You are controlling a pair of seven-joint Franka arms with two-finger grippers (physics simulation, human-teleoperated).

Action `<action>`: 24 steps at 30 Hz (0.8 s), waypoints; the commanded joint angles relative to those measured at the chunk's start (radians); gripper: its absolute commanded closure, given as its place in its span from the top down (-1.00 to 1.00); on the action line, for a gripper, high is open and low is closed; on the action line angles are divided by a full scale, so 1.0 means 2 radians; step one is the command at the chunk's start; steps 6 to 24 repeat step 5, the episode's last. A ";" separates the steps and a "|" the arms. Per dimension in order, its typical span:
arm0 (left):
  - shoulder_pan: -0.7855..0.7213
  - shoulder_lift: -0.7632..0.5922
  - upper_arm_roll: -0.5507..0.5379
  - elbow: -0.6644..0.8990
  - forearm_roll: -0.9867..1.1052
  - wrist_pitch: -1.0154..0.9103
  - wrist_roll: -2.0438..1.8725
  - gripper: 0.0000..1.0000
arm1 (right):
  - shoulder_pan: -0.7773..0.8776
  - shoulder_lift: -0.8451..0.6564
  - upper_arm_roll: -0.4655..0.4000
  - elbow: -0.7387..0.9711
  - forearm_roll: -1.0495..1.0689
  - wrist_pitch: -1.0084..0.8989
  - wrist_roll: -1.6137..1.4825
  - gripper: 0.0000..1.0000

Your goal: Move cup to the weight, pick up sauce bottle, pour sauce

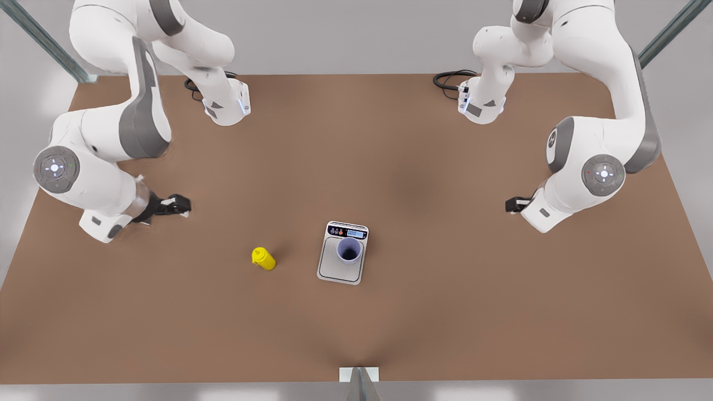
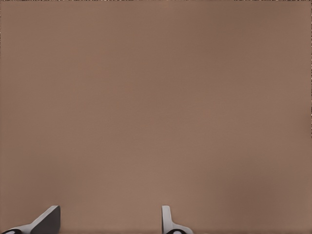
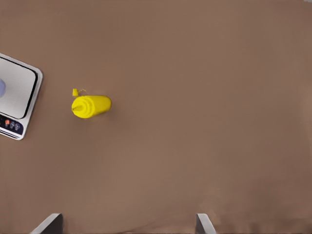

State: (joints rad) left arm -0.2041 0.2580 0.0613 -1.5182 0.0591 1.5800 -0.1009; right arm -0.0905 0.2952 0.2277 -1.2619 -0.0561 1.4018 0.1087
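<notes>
Lavender cup [image 1: 349, 250] stands on kitchen scale [image 1: 338, 271]; next, wide-open right hand [image 1: 177, 206], mid-left, must grasp yellow sauce bottle [image 1: 263, 259]; left hand [image 1: 513, 205], mid-right, waits open.

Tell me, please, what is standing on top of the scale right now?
The cup stands upright on the scale's metal plate, near the display end. Its dark inside looks empty; the plate beneath it is hidden.
</notes>
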 commanded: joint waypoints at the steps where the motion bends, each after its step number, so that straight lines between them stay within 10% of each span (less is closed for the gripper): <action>1: 0.000 0.000 0.000 0.000 0.000 0.000 0.000 1.00 | 0.002 -0.006 -0.003 0.000 0.000 -0.011 0.014 1.00; 24: 0.000 0.001 0.000 0.000 0.000 0.000 0.001 1.00 | -0.021 -0.003 -0.003 0.027 0.026 -0.044 0.013 1.00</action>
